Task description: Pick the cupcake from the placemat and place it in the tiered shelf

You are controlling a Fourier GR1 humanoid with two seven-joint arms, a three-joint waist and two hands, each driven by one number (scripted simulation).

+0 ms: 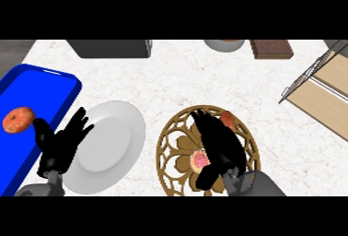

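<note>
No words or labels can be read on anything here.

In the head view, the right hand [216, 146] lies over the round gold placemat [171, 138], near 5 o'clock in the view. Its fingers are long and mostly straight, pointing up toward 11 o'clock. They are not curled round anything — the hand is released and holds nothing. The cupcake [200, 160] sits on the placemat just at the hand's left side, by the thumb. It has pink on top. It looks like it touches the hand, but I cannot tell for sure. A small red-orange thing [228, 120] peeks out past the hand at about 1 o'clock from the cupcake.

The left hand [60, 140] is at 8 o'clock, with its fingers spread and up, resting at the edge of the white plate [112, 152]. It holds nothing too. Left of it is a blue tray [41, 87] with a round red-orange thing on it.

The tiered shelf [319, 87] — wire and pale wood — is far off at 2 o'clock, well apart from the cupcake. Along the top, at 12 o'clock, are a dark grey box [108, 48], a bowl [224, 45] and a brown block [272, 49].
</note>
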